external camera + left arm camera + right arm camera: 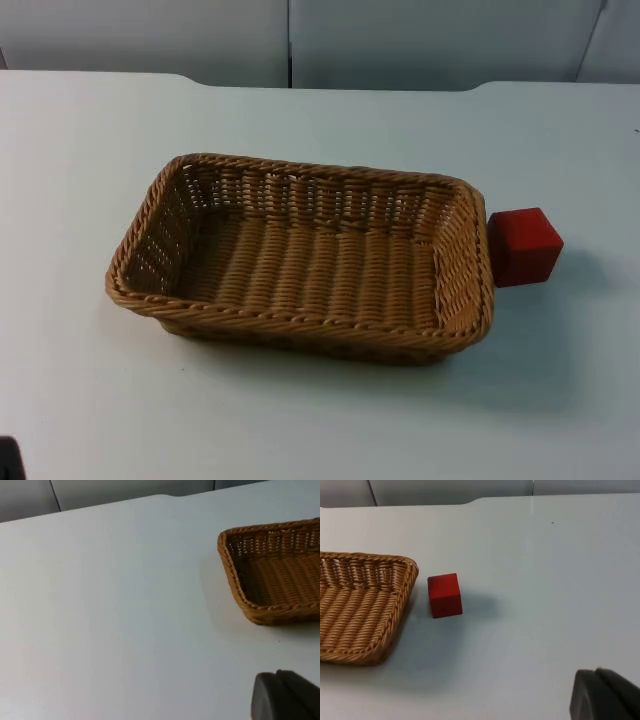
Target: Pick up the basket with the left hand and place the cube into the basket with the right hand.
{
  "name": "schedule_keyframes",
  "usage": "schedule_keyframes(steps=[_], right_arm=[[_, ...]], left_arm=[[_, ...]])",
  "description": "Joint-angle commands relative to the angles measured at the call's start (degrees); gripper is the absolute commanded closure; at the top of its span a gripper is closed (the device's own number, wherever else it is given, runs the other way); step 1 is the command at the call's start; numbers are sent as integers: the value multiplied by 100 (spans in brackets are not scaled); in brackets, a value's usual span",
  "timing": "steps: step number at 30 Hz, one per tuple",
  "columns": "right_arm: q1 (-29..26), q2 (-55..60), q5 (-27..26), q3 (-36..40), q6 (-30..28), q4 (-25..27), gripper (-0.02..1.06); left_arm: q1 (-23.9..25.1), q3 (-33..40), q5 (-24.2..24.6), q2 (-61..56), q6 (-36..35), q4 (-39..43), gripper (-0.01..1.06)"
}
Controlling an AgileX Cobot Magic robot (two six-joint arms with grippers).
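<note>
Wicker basket (300, 260) on our desk (320, 420) holds nothing; red cube (524, 246) sits just beside it. Left hand (285, 695) and right hand (605, 695): both are empty.

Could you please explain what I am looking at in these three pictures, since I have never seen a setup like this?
This is a two-armed robot working at a white table that ends at a grey partition wall. One picture comes from a fixed camera looking down on the table. The other two come from cameras on the arms' wrists, looking along each gripper; the dark shape in each is a fingertip, one on the left gripper, one on the right gripper.

On the table lies an empty rectangular wicker basket, also seen from the left wrist. A red cube sits close beside its right end, on the table, as the right wrist view shows. Nothing is held yet; both arms wait away from the objects.
</note>
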Motion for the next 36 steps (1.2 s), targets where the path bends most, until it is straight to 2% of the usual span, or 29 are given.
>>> schedule_keyframes(steps=[1, 4, 5, 6, 8, 9, 10, 12, 13, 17, 18, 20, 21, 22, 25, 27, 28, 29, 32, 33, 36], right_arm=[[6, -14, -28, 21, -41, 39, 104], [6, -14, -28, 21, -41, 39, 104], [6, -14, -28, 21, -41, 39, 104], [6, -14, -28, 21, -41, 39, 104], [6, -14, -28, 21, -41, 39, 104], [6, -14, -28, 21, -41, 39, 104], [6, -14, -28, 21, -41, 39, 104], [6, -14, -28, 21, -41, 39, 104], [6, -14, -28, 21, -41, 39, 104], [6, -14, -28, 21, -41, 39, 104], [6, -14, -28, 21, -41, 39, 104], [6, -14, -28, 21, -41, 39, 104], [6, -14, -28, 21, -41, 39, 104], [6, -14, -28, 21, -41, 39, 104], [6, -14, -28, 21, -41, 39, 104], [6, -14, -28, 21, -41, 39, 104], [6, -14, -28, 21, -41, 39, 104], [6, -14, -28, 21, -41, 39, 104], [6, -14, -28, 21, -41, 39, 104], [6, -14, -28, 21, -41, 39, 104], [6, -14, -28, 21, -41, 39, 104]], left_arm=[[-31, 9, -57, -22, -30, -55, 105], [-31, -254, -335, 447, -295, -1196, 105], [-31, -254, -335, 447, -295, -1196, 105], [-31, -356, -478, 861, -153, -1845, 105], [-31, -549, -573, 1820, 638, -3160, 105], [-31, -549, -573, 1820, 638, -3160, 105], [-31, -680, -498, 2713, 1452, -4132, 105], [-31, -776, -395, 3838, 2459, -5027, 105], [-31, -776, -395, 3838, 2459, -5027, 105], [-31, -802, -636, 6318, 4182, -6145, 103], [-31, -802, -636, 6318, 4182, -6145, 103], [-31, -838, -987, 7218, 4758, -6485, 97], [-31, -932, -1139, 7661, 4861, -6487, 91], [-31, -932, -1139, 7661, 4861, -6487, 91], [-31, -1362, -1608, 8686, 4875, -6224, 66], [-31, -1685, -1845, 9191, 4816, -6064, 46], [-31, -1685, -1845, 9191, 4816, -6064, 46], [-31, -1889, -1996, 9442, 4816, -5957, 37], [-31, -2285, -2460, 9810, 4788, -5504, 37], [-31, -2285, -2460, 9810, 4788, -5504, 37], [-31, -2560, -3009, 9984, 4576, -4975, 37]])
